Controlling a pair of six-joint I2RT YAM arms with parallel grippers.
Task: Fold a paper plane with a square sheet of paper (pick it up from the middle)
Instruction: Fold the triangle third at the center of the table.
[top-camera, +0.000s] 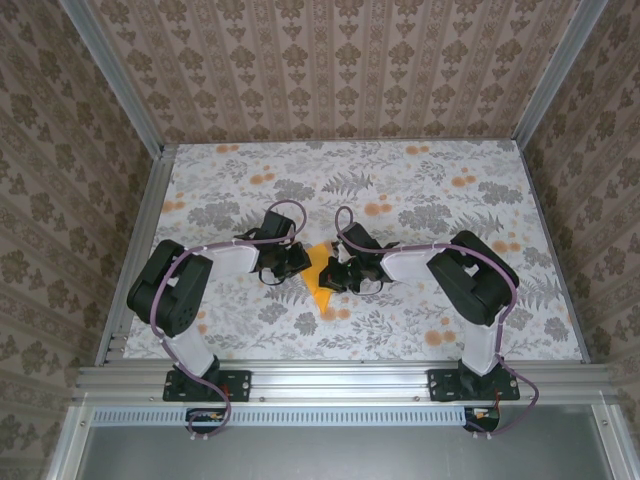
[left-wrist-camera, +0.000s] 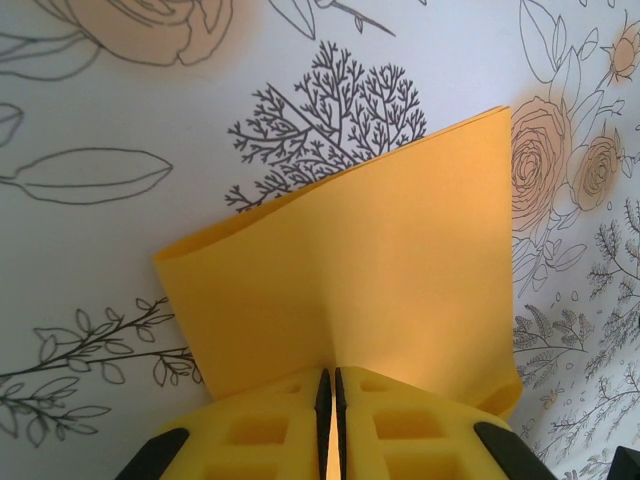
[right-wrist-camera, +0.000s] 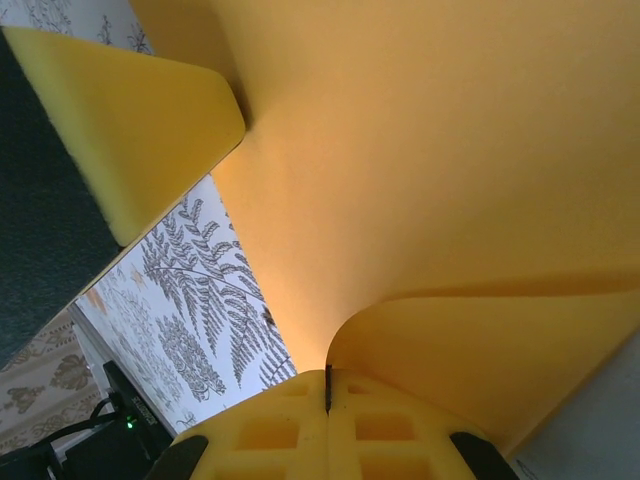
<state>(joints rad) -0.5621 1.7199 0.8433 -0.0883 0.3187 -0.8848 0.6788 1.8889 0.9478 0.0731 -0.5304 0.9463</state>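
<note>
Orange-yellow square sheet of paper (left-wrist-camera: 380, 270), bent and partly doubled over, held over the middle of the floral table (top-camera: 400, 180), one edge pinched by the left gripper (left-wrist-camera: 330, 378), another edge pinched by the right gripper (right-wrist-camera: 328, 375), fingers pressed together.

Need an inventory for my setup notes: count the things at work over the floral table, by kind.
Thin bright orange-yellow paper sheet: 1
Two-finger grippers with yellow pads: 2 (left gripper, right gripper, both shut on the sheet)
Total: 3
</note>
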